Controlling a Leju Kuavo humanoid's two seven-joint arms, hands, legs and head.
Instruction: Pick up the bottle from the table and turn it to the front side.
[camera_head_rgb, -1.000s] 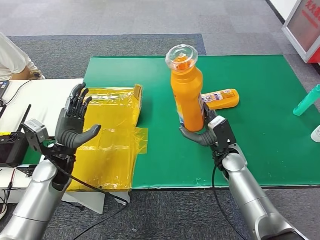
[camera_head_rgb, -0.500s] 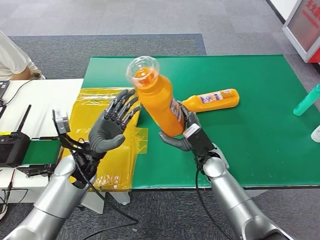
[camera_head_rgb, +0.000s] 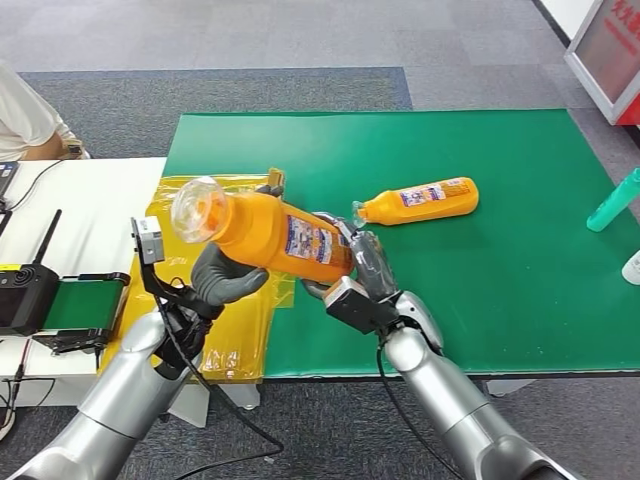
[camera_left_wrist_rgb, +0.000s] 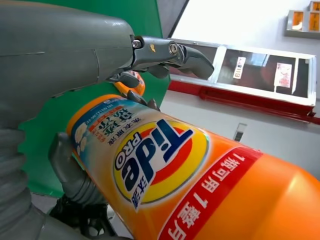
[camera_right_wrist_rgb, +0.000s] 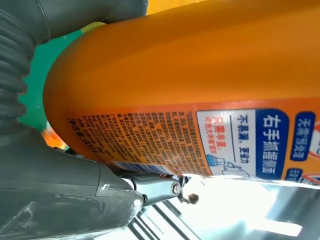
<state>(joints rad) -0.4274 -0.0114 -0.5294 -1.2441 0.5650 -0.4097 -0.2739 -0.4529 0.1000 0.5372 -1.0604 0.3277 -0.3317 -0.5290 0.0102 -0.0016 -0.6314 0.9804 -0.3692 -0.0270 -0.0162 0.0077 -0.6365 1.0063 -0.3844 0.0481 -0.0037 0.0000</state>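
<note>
Over the green table (camera_head_rgb: 528, 250), the bottle (camera_head_rgb: 279, 232) is hanging well clear of the surface, lying nearly flat with its cap end toward the yellow plastic sheet (camera_head_rgb: 226, 300), so I'd say the pickup is done and the turning is what's going on. The right robot hand (camera_head_rgb: 355, 275) is clamping the base while the left robot hand (camera_head_rgb: 219, 275) is open beside the bottle, fingers extended, and the big logo label is facing the left wrist camera, so some rotating is probably left. A second orange bottle (camera_head_rgb: 419, 200) is lying just beyond, a teal bottle (camera_head_rgb: 615, 200) is sitting at the far right edge, neither looking in the way.
</note>
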